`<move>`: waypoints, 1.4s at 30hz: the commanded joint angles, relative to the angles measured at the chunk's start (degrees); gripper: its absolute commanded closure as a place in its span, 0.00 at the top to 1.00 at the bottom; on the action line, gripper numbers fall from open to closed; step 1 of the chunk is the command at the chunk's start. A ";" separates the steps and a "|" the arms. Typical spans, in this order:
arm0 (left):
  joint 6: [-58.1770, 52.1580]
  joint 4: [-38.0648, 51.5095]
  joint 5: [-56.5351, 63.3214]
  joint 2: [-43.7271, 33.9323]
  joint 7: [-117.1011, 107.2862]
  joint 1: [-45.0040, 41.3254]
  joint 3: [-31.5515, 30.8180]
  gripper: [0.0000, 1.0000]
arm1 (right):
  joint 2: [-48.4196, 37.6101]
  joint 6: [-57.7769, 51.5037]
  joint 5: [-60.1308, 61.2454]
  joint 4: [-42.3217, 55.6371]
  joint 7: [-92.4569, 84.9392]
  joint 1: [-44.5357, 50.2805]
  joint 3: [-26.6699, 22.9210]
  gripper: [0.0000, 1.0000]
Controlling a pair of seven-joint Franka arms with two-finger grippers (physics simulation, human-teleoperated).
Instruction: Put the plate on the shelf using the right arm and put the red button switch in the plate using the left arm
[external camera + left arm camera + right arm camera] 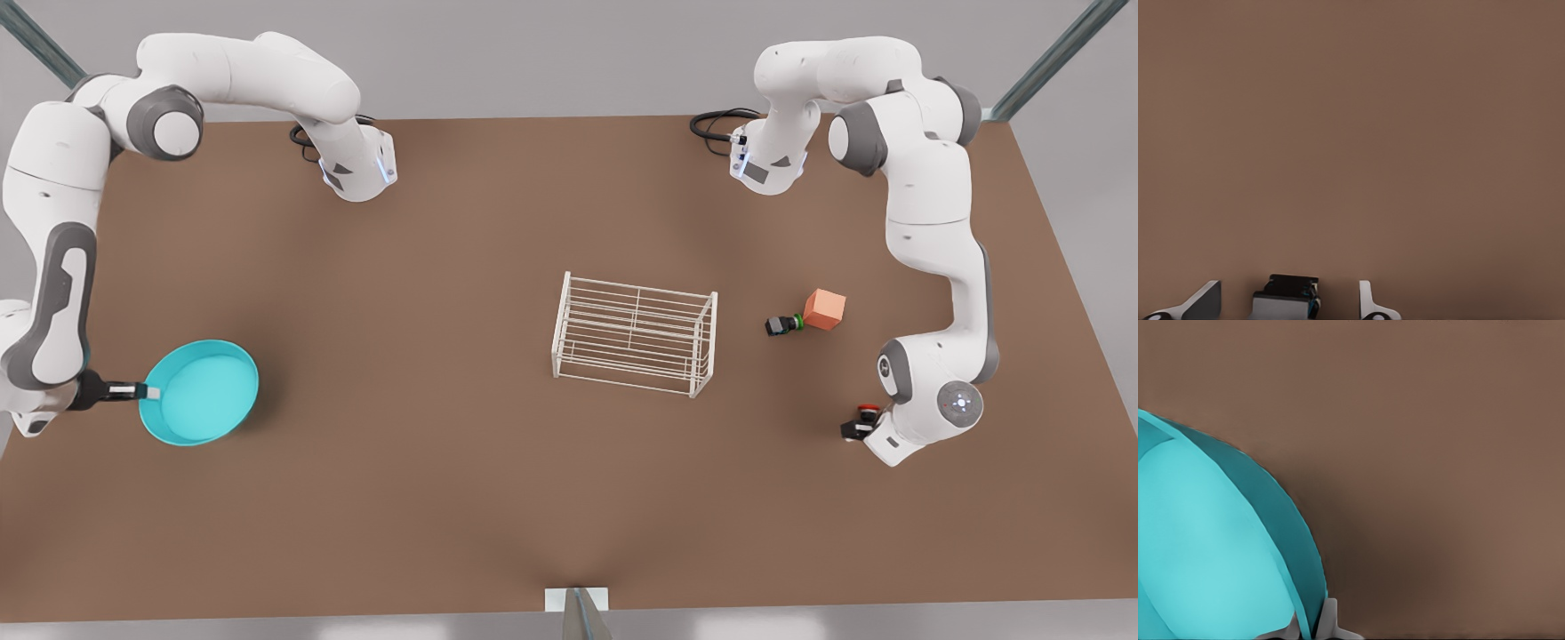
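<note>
Front view: right end effector (147, 391) clamps plate (200, 391) rim; left end effector (1290, 300) spread, straddling red button switch (1286, 300).

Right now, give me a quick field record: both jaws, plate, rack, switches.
right gripper: jaws shut on the plate rim, at the front view's left
left gripper: jaws open around the red button switch, at the front view's right
shelf: mid-table, nothing on it
green-capped switch: touching the orange cube
</note>
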 commanded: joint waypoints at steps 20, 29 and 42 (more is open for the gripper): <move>0.52 0.38 -1.56 0.04 0.22 0.35 0.00 0.67 | -8.80 -11.50 -1.57 2.52 57.80 16.72 23.14 0.22; 0.52 -0.49 -1.47 0.04 -0.40 -0.26 -0.08 0.68 | -8.97 -2.46 -3.94 3.75 90.58 31.04 27.45 0.22; -0.27 -1.37 -1.30 -0.40 -0.31 -0.09 -0.08 0.50 | -7.92 2.22 -7.99 2.87 114.15 49.15 32.64 0.23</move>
